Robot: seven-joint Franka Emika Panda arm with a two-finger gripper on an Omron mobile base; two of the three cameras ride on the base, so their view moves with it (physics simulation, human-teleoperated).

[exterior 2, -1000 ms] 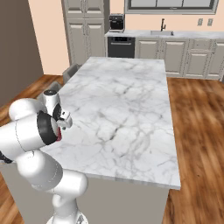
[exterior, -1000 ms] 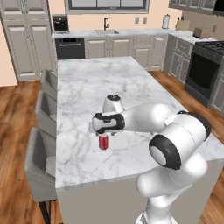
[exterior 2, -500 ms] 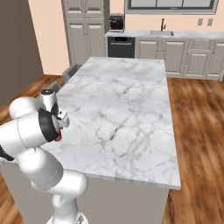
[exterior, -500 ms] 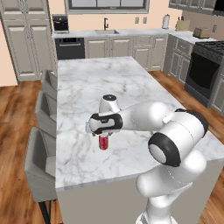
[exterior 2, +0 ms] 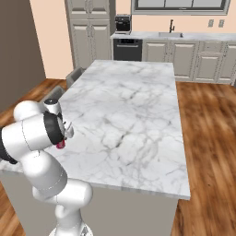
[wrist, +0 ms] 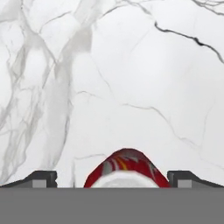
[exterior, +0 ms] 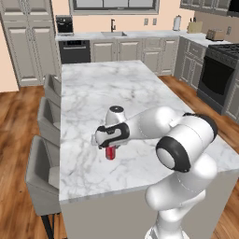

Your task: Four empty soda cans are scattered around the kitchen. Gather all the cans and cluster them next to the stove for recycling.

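Note:
A red soda can (exterior: 110, 153) stands upright on the marble island (exterior: 93, 98), near its front left part. My gripper (exterior: 111, 141) hangs right over the can, pointing down, open. In the hand view the can's top (wrist: 127, 168) sits between the two fingertips (wrist: 42, 178), which stand wide apart on either side and do not touch it. From the right base view a sliver of the red can (exterior 2: 60, 144) peeks out behind my arm. The stove (exterior: 218, 70) is far off at the right, across a strip of floor.
Three grey stools (exterior: 44, 177) line the island's left side. The island's front edge (exterior: 140, 184) is close below the can. A back counter with a sink (exterior: 113, 33) and a dishwasher (exterior: 74, 50) runs along the far wall.
The hand has sunk a little lower over the red can and shifted slightly left. The can has not moved and the jaws have stayed wide.

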